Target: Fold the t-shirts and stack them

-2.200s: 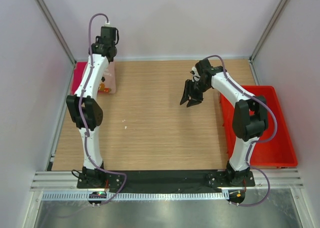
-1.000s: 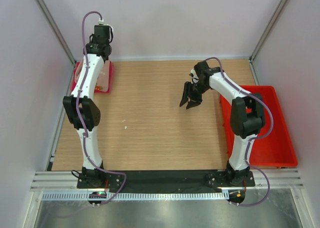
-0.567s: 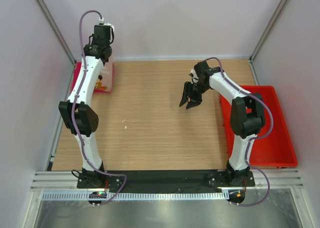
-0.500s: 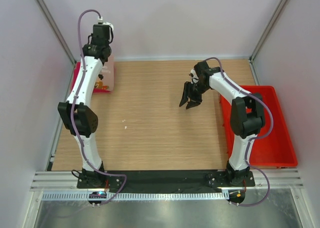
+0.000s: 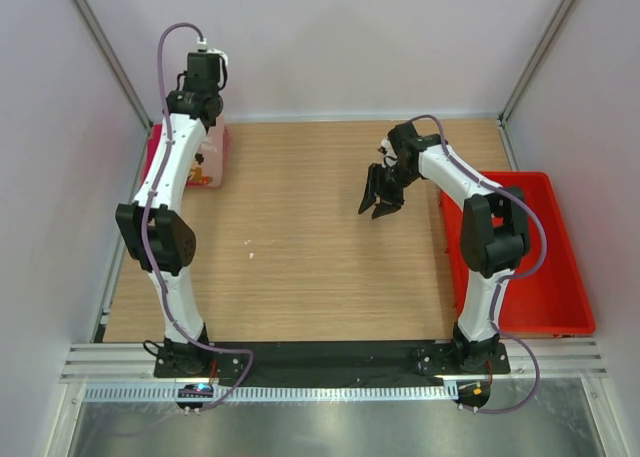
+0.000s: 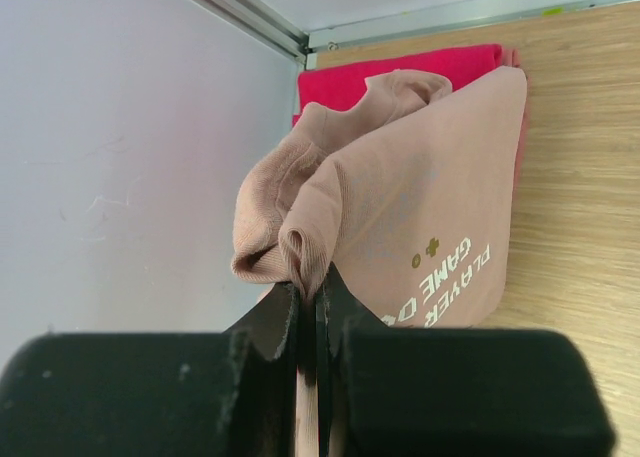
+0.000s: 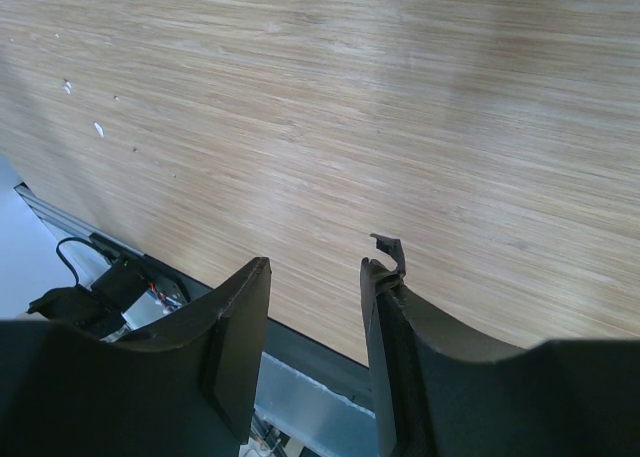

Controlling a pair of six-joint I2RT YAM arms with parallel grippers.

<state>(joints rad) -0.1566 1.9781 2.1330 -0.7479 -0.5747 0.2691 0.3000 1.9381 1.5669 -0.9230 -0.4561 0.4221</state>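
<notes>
The left arm stretches to the surface's [image 5: 300, 257] far-left corner, its pincer [image 6: 308, 282] clamped shut on a bunched fold of the pale pink t-shirt [image 6: 420, 197]. That shirt hangs from the raised pincer over the magenta t-shirt [image 6: 400, 72]. The right arm bends over mid-surface, its pincer [image 5: 378, 202] partly open and empty. A red bin [image 5: 565, 267] sits at the right edge.

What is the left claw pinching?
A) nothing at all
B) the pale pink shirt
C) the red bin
B: the left gripper is shut on a bunched fold of the pale pink shirt.
</notes>
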